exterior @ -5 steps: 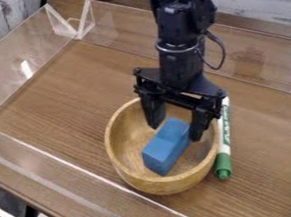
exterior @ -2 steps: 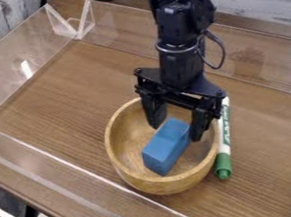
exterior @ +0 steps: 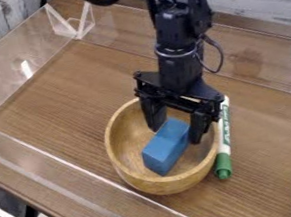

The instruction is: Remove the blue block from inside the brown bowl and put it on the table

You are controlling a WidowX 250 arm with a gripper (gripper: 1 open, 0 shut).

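Five items, listed from largest to smallest.

Counter: flat brown wood-grain surface with long streaks, fenced by low clear plastic walls. Plenty of bare surface lies to the left of the bowl and behind it, so a set-down spot should be easy to find.

Brown bowl: round, thick-walled, pale wood, standing near the front right of the counter. Likely stiff and fairly light; it could slide or tip if the arm drags against its rim.

Gripper: black, pointing straight down over the bowl, lowered inside the rim. Its fingers stand wide apart, one to each side of the block's upper end, closed on nothing. Whether either finger already touches the block cannot be told from this view.

Blue block: small solid bright-blue brick lying inside the bowl, leaning on the curved floor with its far end higher. It looks rigid, light and matte, so not slippery and in no danger of crushing. Best hold, as I judge it: across the two long side faces near the raised end, where the fingers already straddle it. Because it sits tilted, a squeeze may twist it before it seats.

Green marker: lies on the counter just beside the bowl's right side, apart from the task.
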